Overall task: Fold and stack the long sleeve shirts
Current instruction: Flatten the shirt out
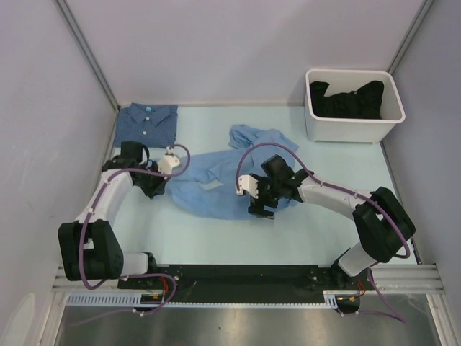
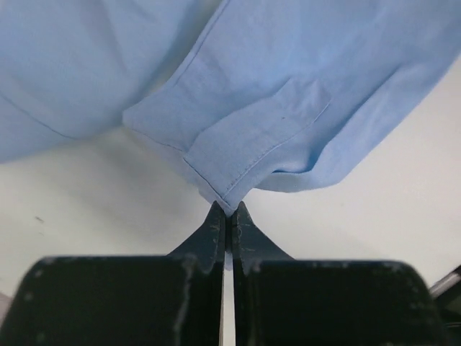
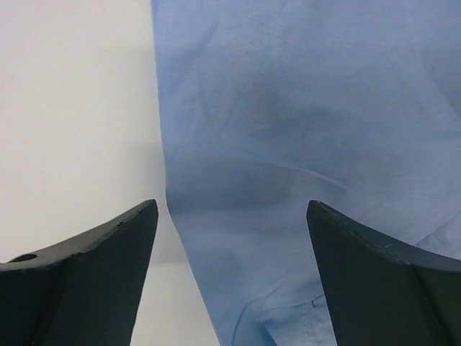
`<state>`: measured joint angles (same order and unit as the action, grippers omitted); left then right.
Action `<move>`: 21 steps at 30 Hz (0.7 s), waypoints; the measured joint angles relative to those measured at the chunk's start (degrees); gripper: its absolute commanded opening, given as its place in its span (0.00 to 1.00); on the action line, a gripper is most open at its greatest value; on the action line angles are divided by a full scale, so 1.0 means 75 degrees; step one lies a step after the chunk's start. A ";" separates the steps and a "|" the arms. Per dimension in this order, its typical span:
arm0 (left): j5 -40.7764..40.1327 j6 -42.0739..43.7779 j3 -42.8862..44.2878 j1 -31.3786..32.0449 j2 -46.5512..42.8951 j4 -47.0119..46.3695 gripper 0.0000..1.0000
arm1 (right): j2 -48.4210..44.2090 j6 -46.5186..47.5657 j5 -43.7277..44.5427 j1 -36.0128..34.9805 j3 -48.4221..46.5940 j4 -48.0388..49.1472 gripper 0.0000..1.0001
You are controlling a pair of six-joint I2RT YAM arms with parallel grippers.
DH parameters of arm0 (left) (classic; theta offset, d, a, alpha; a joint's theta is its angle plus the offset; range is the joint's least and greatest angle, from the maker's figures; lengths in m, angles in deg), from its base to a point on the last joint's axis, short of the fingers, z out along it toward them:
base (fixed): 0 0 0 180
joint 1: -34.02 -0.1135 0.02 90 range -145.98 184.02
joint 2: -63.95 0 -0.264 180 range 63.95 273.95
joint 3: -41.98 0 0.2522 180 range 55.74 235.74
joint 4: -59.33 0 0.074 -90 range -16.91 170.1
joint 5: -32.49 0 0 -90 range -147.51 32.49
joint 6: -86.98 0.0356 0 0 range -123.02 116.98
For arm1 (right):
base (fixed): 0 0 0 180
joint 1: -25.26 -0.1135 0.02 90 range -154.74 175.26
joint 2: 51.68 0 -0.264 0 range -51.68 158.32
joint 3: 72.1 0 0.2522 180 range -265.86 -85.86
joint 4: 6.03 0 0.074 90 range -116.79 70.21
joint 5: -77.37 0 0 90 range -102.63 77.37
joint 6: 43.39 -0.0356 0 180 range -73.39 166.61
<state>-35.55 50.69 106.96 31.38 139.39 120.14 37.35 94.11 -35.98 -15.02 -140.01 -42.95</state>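
Top view: pale mint table (image 1: 216, 234), plain grey walls (image 1: 238, 50) on three sides, metal rail (image 1: 252, 277) along the near edge. White bin (image 1: 353, 122) in the far right corner, black cloth (image 1: 349, 101) inside. Denim shirt (image 1: 148, 124) folded flat in the far left corner, against the wall. Light blue shirt (image 1: 216, 184) lies crumpled mid-table. Left gripper (image 1: 166, 187) at its left edge, right gripper (image 1: 261, 210) over its near right part.

Left wrist: fingers (image 2: 216, 231) pressed together, pinching a cuff corner of the light blue shirt (image 2: 274, 122); bare table below the cloth.

Right wrist: fingers (image 3: 108, 245) wide apart, gripping nothing, above the shirt's edge. Cloth to the right, bare table to the left.
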 measured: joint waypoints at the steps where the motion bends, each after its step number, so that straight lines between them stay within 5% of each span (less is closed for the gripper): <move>1: 0.0207 -0.0201 0.0385 0.0000 0.0058 0.0099 0.00 | 0.0000 -0.0052 -0.0023 0.0009 -0.0029 0.0032 0.95; 7: 0.1110 -0.1247 0.2020 0.0000 0.0612 0.0449 0.00 | 0.0000 -0.0562 -0.0414 0.0064 -0.0329 0.0385 1.00; 21: 0.1661 -0.3485 0.3104 0.0009 0.1469 0.0749 0.00 | 0.0539 -0.1067 -0.0163 -0.1070 -0.0268 0.1524 1.00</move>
<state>-23.09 24.55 130.24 31.45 150.41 125.76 41.40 86.11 -37.21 -23.04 -142.03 -31.52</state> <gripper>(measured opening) 0.014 0.994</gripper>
